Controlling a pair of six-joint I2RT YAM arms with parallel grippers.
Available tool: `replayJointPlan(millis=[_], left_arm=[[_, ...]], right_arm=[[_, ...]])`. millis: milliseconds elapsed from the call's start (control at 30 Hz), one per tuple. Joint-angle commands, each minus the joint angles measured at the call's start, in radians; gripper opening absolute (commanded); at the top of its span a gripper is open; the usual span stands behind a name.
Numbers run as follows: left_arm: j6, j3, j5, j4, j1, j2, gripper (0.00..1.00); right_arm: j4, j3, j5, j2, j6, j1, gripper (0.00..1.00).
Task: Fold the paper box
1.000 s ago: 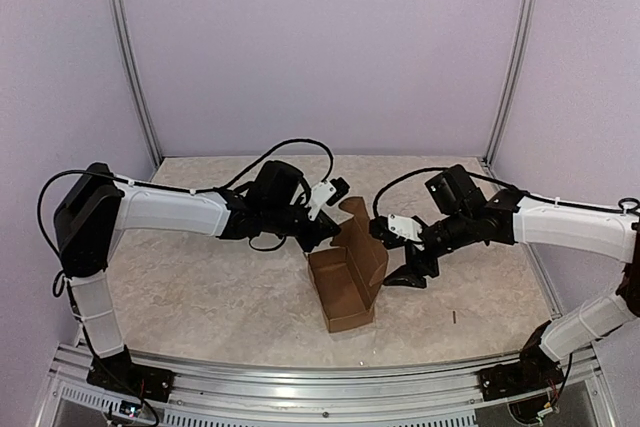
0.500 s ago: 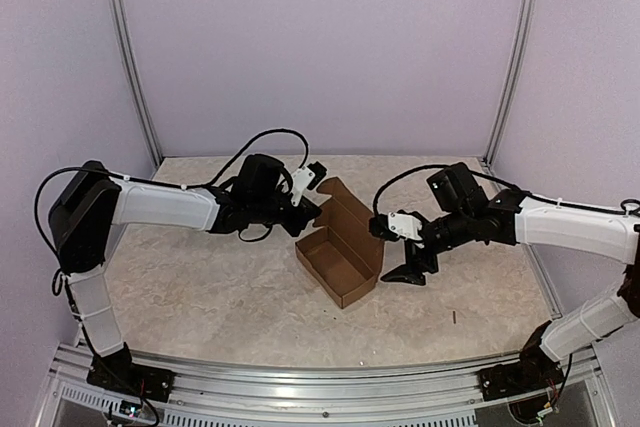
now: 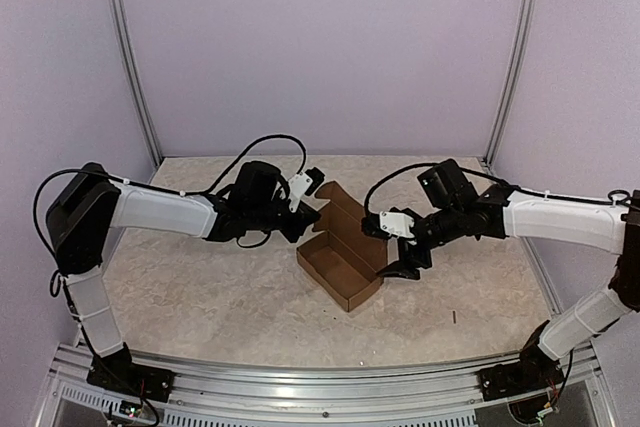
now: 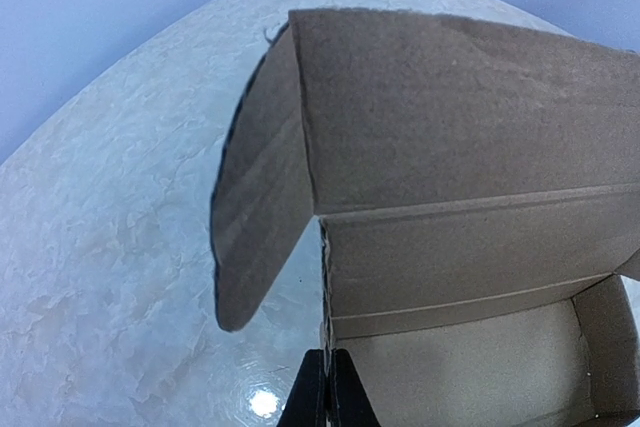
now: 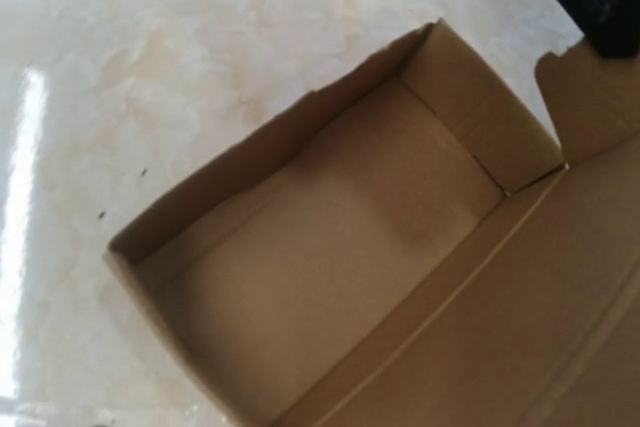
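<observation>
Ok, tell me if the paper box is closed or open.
Open: the paper box sits as an empty tray with its walls up, and its lid flap is not folded over it.

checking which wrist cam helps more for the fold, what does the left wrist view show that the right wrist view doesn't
Left wrist only: a rounded side flap standing free. Right wrist only: the whole open tray and its short end wall. Both: the left gripper shut on a small side flap of the paper box, the box's inner floor and the marbled table.
</observation>
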Motion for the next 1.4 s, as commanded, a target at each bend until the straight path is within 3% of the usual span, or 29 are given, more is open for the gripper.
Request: replayJointPlan(millis=[0, 167, 667, 1033, 1367], left_arm=[[0.022, -0.021, 0.001, 0.009, -0.005, -0.036, 0.00], [0.031, -0.022, 0.020, 0.025, -0.003, -0.037, 0.00], [-0.010, -0.031, 0.004, 0.010, -0.030, -0.044, 0.00], [-0.065, -0.126, -0.048, 0.074, -0.074, -0.054, 0.00], [-0.071, -0.099, -0.075, 0.010, -0.069, -0.066, 0.00]], right_arm=[[-0.176, 0.053, 0.002, -0.039, -0.123, -0.022, 0.89], [-0.228, 0.053, 0.029, -0.042, -0.175, -0.081, 0.87], [-0.010, 0.059, -0.031, 0.034, -0.019, -0.053, 0.79], [0.059, 0.004, -0.007, -0.008, 0.032, -0.024, 0.75], [-0.152, 0.000, -0.026, -0.012, -0.175, 0.002, 0.88]])
